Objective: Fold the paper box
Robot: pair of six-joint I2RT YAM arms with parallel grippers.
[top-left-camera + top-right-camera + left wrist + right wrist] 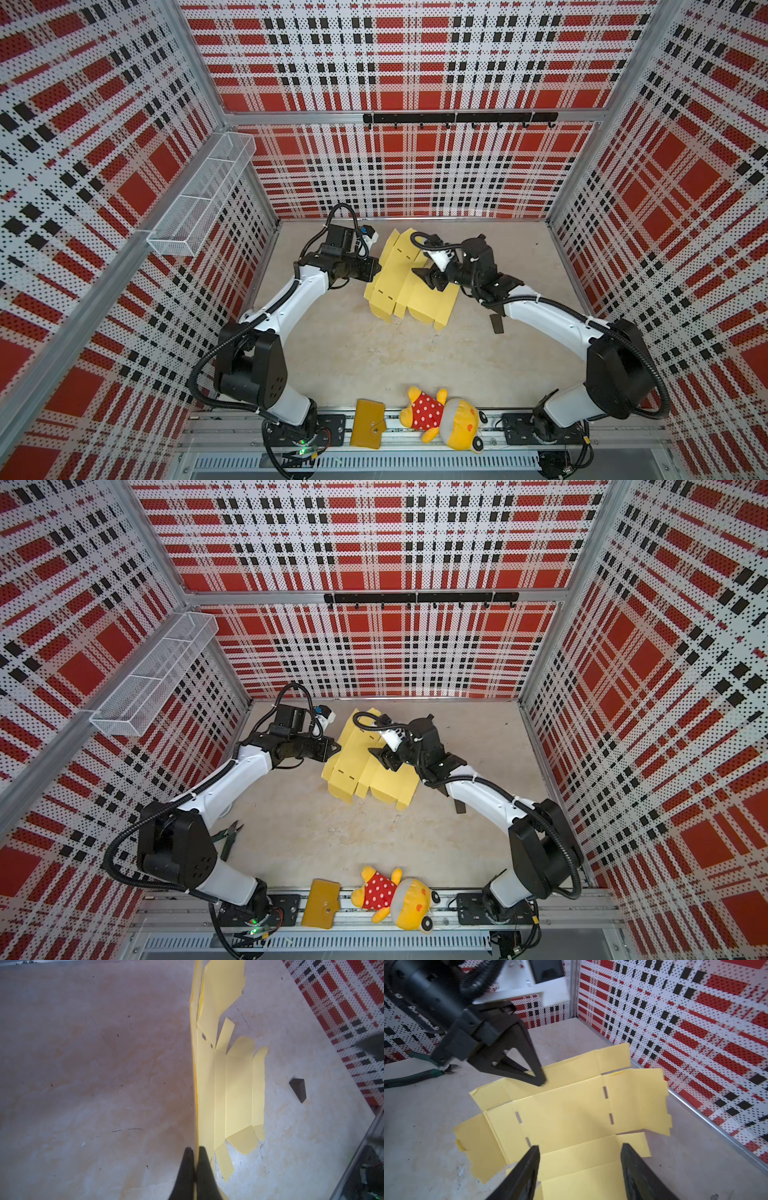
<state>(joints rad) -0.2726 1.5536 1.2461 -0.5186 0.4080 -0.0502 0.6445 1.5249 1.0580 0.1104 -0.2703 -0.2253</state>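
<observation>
Paper box (395,286) (pale yellow sheet, creased): edge was pinched between closed left jaws; right jaws were spread open, sheet seen beneath them.

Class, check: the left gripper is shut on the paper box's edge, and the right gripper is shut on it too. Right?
No. The left gripper is shut on the edge of the paper box, but the right gripper is open over it, as the right wrist view shows.

The paper box (395,291) lies unfolded on the desk (353,357); the left gripper (376,268) meets its left edge, and the right gripper (422,279) is over its middle.
</observation>
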